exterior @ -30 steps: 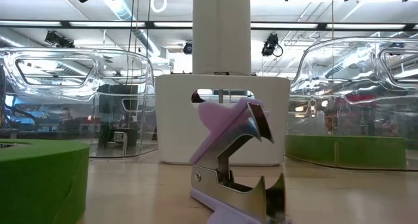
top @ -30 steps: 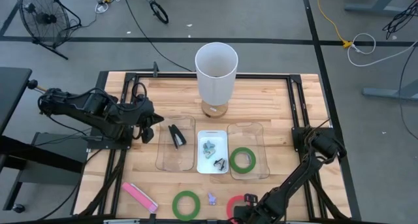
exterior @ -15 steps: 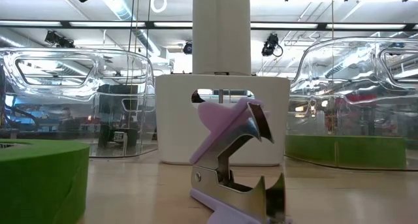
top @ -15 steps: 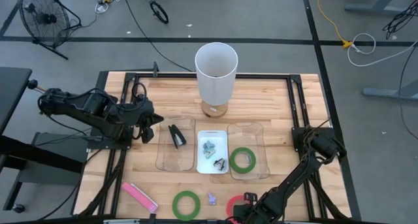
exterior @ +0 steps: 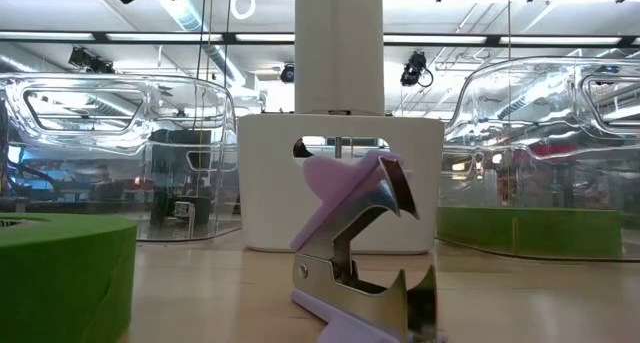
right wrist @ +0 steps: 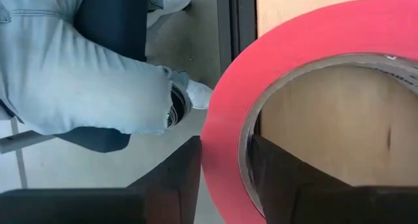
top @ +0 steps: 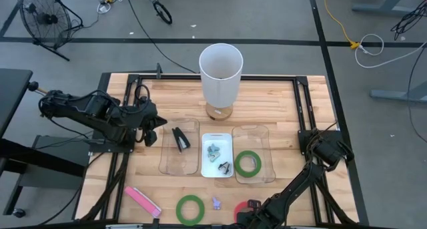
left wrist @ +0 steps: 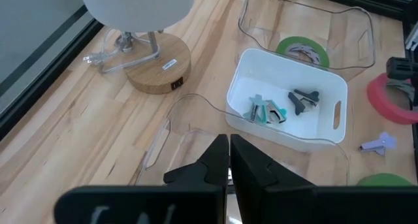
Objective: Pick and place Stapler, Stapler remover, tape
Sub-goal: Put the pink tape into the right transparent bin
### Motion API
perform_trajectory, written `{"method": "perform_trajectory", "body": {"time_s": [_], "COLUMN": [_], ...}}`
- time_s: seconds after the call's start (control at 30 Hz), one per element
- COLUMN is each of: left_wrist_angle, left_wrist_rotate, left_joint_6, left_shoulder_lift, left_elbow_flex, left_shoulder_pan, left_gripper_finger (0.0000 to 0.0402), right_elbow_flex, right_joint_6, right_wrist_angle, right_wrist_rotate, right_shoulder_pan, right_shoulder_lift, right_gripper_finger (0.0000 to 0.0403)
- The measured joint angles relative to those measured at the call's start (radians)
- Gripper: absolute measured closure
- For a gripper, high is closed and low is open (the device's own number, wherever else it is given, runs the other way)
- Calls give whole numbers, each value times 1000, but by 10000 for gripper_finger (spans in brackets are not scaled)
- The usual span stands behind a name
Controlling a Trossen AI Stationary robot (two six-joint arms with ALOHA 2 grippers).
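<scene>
— One thing has changed: the right gripper (top: 248,213) has come down a touch at the red tape (top: 244,207) by the table's front edge, still part open, astride its wall.

— And left of the white bin (top: 217,155)?

— Left gripper (top: 155,125) clenched, empty, beside the clear tray (top: 179,157) with the black stapler (top: 181,139). Pink stapler (top: 142,201) and one green tape (top: 190,209) sit front-left.

— Right of the bin?

— Second green tape (top: 247,163) in its tray; purple staple remover (top: 217,203) just beside the red ring, lamp (top: 220,75) behind.
</scene>
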Motion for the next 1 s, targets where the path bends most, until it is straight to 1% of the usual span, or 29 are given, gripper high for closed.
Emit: {"method": "perform_trajectory", "body": {"time_s": [0.2,0.27,0.37,0.47,0.7,0.77,0.87,1.0], "left_wrist_angle": [0,0,0,-1,-5,-7,-8,-8], "left_wrist_rotate": [0,0,0,0,0,0,0,-1], "left_joint_6": [0,0,0,-3,-5,-5,-5,-5], "left_shoulder_lift": [0,0,0,0,0,0,0,0], "left_elbow_flex": [0,0,0,0,0,0,0,0], "left_shoulder_pan": [0,0,0,0,0,0,0,0], "left_gripper_finger": [383,383,383,383,383,383,383,383], "right_elbow_flex": [3,3,5,4,3,27,92,200], "right_joint_6": [-14,-5,6,-2,-9,-19,-52,-88], "right_wrist_angle": [-3,-18,-38,-45,-14,-43,-143,-219], "right_wrist_rotate": [0,21,26,27,23,24,67,125], "right_shoulder_pan": [0,0,-2,-3,-3,-4,-4,-5], "right_shoulder_lift": [23,25,27,24,20,15,11,-16], "right_gripper_finger": [272,274,297,344,346,346,346,346]}}
